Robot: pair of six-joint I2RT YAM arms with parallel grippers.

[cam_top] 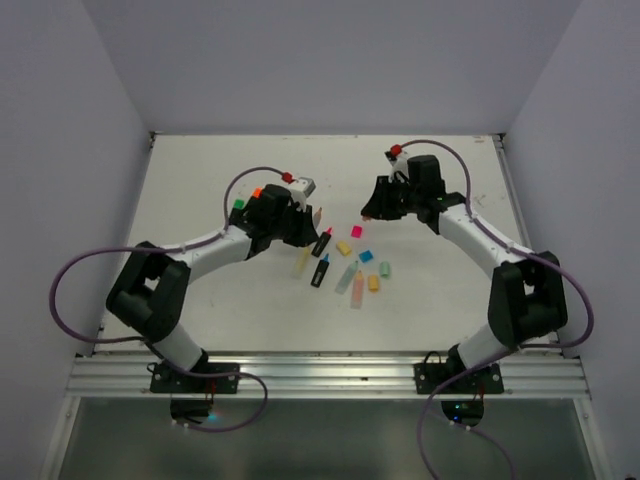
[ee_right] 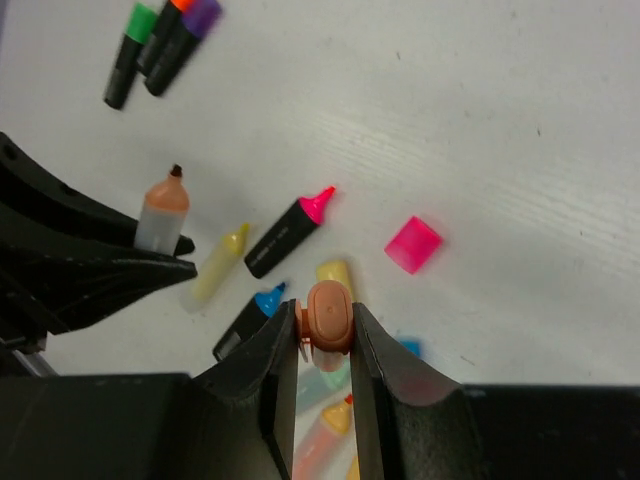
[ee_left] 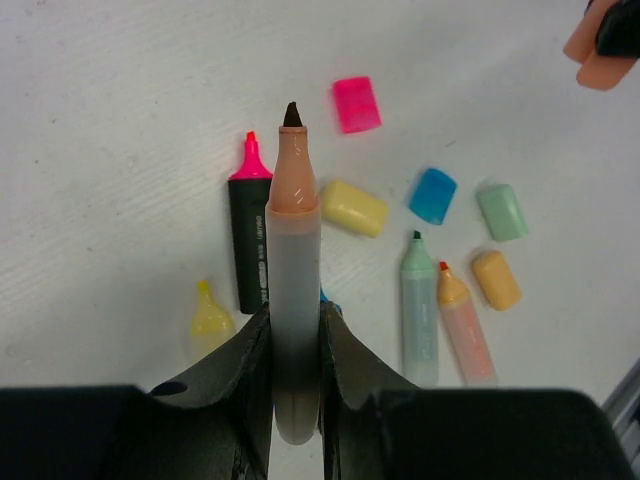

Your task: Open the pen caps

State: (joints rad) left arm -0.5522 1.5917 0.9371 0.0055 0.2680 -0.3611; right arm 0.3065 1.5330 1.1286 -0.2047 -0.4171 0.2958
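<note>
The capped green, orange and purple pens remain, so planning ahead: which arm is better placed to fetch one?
Likely left: the capped pens lie beside the left gripper, once it drops its peach pen; the right gripper, holding the peach cap, is farther.

bright even diffuse light, faint soft shadows beside pens (ee_left: 249, 240), white table (ee_left: 100, 150) slightly washed out, near fingers (ee_left: 236, 385) blurred

Left tool (ee_left: 295, 335) and right tool (ee_right: 325, 345) are clamped, angled inward.
</note>
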